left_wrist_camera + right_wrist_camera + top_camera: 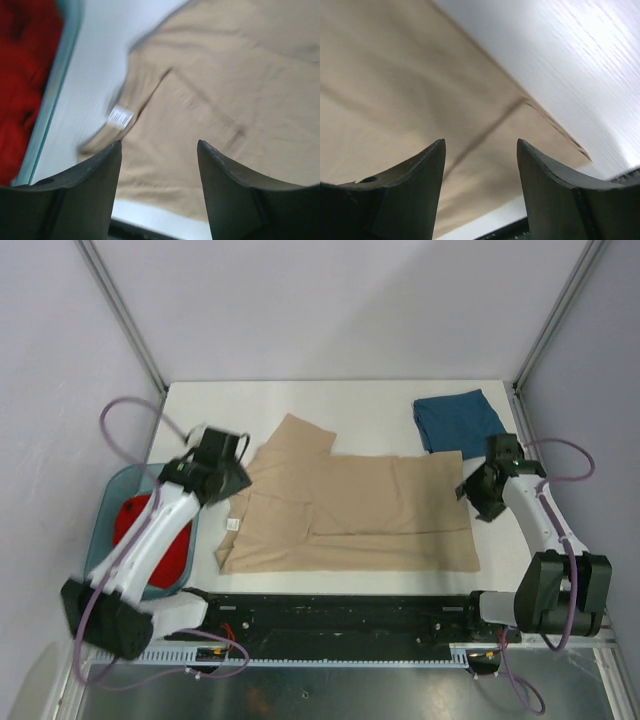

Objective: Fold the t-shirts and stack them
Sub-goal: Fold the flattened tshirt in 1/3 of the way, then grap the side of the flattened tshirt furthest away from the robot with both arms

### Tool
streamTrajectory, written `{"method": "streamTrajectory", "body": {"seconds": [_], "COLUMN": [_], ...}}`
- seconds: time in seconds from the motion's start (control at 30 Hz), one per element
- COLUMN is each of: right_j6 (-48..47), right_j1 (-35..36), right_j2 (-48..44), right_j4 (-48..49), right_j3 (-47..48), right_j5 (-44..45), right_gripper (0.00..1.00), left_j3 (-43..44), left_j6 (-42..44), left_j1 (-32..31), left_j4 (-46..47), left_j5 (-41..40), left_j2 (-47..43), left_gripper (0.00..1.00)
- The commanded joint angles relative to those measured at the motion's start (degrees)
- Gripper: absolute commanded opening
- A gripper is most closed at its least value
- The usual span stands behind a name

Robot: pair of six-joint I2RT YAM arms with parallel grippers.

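So the left claw (159,147) is spread wide with nothing in it, hanging right over the collar end of the tan shirt (350,510). The little white label (120,117) sits just on the near side of it and a bit to its left. The right claw (480,145) is open and empty too, over the opposite end of the same shirt near the far right corner, where the cloth edge meets bare table (580,65).

What matters for the next move is that the tan shirt lies flat between the two claws with its long axis running left to right across the table. Each arm already has its own end, the left one the neck side and the right one the hem side. One sleeve (296,436) sticks out toward the back. Neither claw is touching the cloth yet.

As for the rest, the blue shirt (458,422) is folded up at the back right, just behind the right claw and touching the tan shirt's corner, so a sloppy lift there could snag it. The red shirt (150,535) is bunched in the bin (105,508) off to the left, out of the way.
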Motion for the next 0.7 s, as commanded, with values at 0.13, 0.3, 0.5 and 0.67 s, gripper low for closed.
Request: {"method": "streamTrajectory", "body": {"seconds": [0.13, 0.3, 0.5, 0.67], "right_j6": [-3.90, -6.08, -8.76, -10.54], "right_j1": [6.51, 7.45, 7.54, 7.31], "right_j2": [10.02, 13.85, 16.36, 17.96], "right_j4": [15.90, 20.44, 23.63, 25.68], "right_j3": [7.04, 8.34, 9.36, 10.26], "right_j5": [-1.88, -2.40, -2.57, -3.69], "right_gripper": [0.62, 0.61, 0.61, 0.61], "left_j3": [27.93, 45.29, 64.75, 73.60], "left_j6": [29.54, 33.35, 34.92, 33.37], "left_j1": [3.21, 5.96, 7.63, 8.55], "left_j4": [17.02, 17.80, 17.75, 17.75], "left_j5": [11.96, 17.55, 21.01, 22.96], "left_j2": [35.50, 53.84, 69.63, 77.95], "left_gripper": [0.59, 0.56, 0.56, 0.56]}}
